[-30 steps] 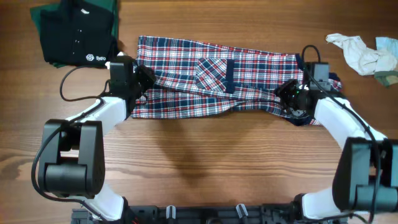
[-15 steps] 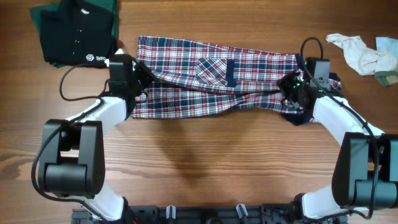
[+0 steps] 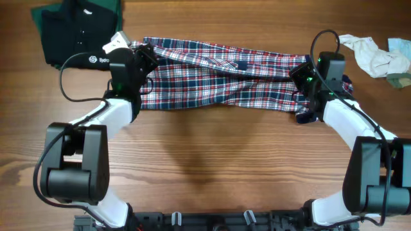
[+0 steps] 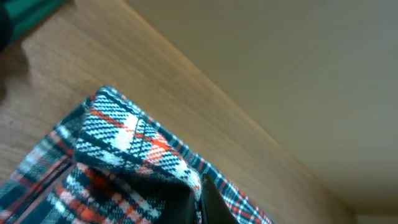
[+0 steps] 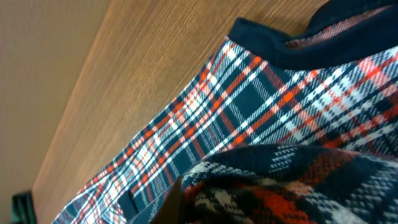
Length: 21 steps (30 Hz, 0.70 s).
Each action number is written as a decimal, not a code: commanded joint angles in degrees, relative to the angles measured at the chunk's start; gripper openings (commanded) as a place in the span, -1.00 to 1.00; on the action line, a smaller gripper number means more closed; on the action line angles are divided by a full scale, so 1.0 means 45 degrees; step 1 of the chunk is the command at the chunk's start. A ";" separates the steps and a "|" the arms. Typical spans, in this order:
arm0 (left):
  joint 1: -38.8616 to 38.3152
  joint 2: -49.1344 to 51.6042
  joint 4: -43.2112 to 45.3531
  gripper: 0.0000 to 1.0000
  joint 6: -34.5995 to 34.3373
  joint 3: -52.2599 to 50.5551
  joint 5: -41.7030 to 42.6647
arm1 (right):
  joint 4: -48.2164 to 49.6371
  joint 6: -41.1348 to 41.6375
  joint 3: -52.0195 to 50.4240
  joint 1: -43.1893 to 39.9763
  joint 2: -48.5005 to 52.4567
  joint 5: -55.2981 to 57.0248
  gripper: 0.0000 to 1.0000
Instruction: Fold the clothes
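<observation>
The left gripper (image 3: 145, 58) is pinching the left end of the large red, white and navy plaid shirt (image 3: 218, 90), its jaws pressed together on the cloth. In the left wrist view a bunched fold of that plaid is sitting right against the fingertip. The right gripper (image 3: 299, 76) is clamping the shirt's right end in the same way, and plaid folds and a dark navy trim edge (image 5: 273, 46) are filling its wrist view. Between the two grippers the shirt is lying as a long band across the far middle of the brown wooden table (image 3: 212, 167). An upper layer is running taut from one gripper to the other over a flatter layer. Just beyond the left gripper, a folded black garment with a small white logo (image 3: 67, 35) is resting at the far left. Beyond the right gripper, a crumpled off-white and pale green cloth (image 3: 369, 54) is lying near the far right edge.
</observation>
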 commanded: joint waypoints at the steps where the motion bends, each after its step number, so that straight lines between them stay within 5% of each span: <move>1: -0.0437 0.0180 0.0573 -0.92 0.0107 0.0214 -0.1574 | 0.0141 0.0005 0.0248 -0.0029 0.0087 0.1073 -0.90; 17: -0.1268 0.2254 0.3079 -0.68 0.0112 0.0248 -0.3079 | 0.0549 -0.0049 0.0238 0.0792 0.1428 0.2458 -0.84; 18: -0.1268 0.2254 0.3079 -0.60 0.0117 0.0248 -0.3079 | 0.0593 -0.0087 0.0238 0.0787 0.1496 0.2594 -0.73; 19: -0.1268 0.2254 0.3065 -0.43 0.0117 0.0248 -0.3079 | 0.0651 -0.0403 0.0238 0.0792 0.1525 0.2701 -0.38; 21: -0.1268 0.2254 0.3070 -0.13 0.0112 0.0248 -0.3075 | 0.0981 -0.1452 0.0238 0.0792 0.1525 0.2715 0.79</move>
